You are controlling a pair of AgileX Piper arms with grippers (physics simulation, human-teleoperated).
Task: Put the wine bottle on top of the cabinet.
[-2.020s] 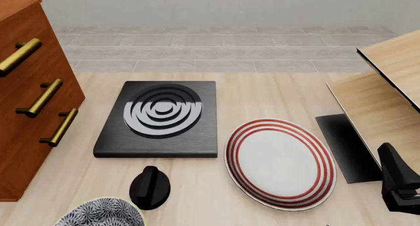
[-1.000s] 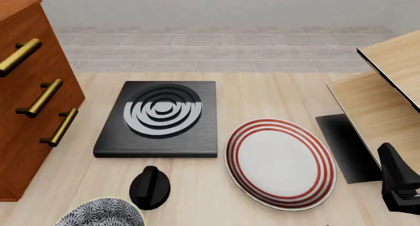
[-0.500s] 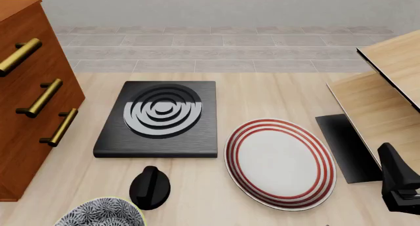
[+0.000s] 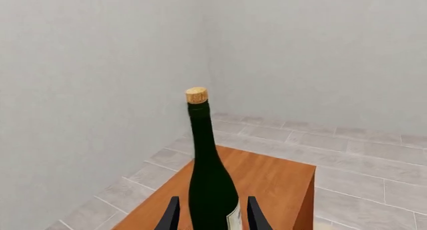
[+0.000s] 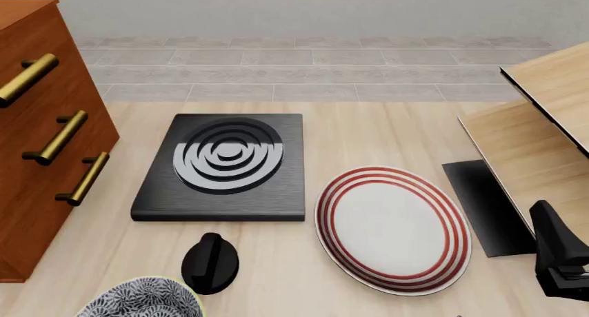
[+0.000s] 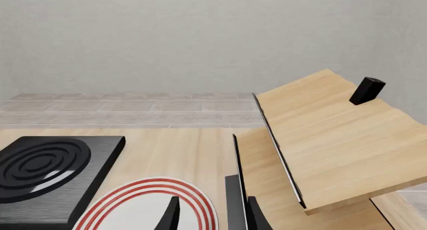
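Note:
The wine bottle (image 4: 210, 180) stands upright on the top of the reddish-brown cabinet (image 4: 280, 185), its tan cork (image 4: 196, 95) uppermost. My left gripper (image 4: 212, 212) is open, with one finger on each side of the bottle's body and a narrow gap at each. In the front view the cabinet (image 5: 46, 138) with its brass handles fills the left edge; part of its top shows, but the bottle and the left arm are out of that view. My right gripper (image 6: 210, 212) is open and empty over the table's right side. Part of the right arm (image 5: 559, 258) shows at the lower right.
On the table are a black hob slab (image 5: 225, 162), a red-ringed plate (image 5: 394, 227), a squat black knob (image 5: 210, 262) and a patterned bowl (image 5: 143, 300). A pale slanted wood panel structure (image 5: 534, 124) over a black mat (image 5: 483, 207) stands right, with a small black block (image 6: 367, 90) on it.

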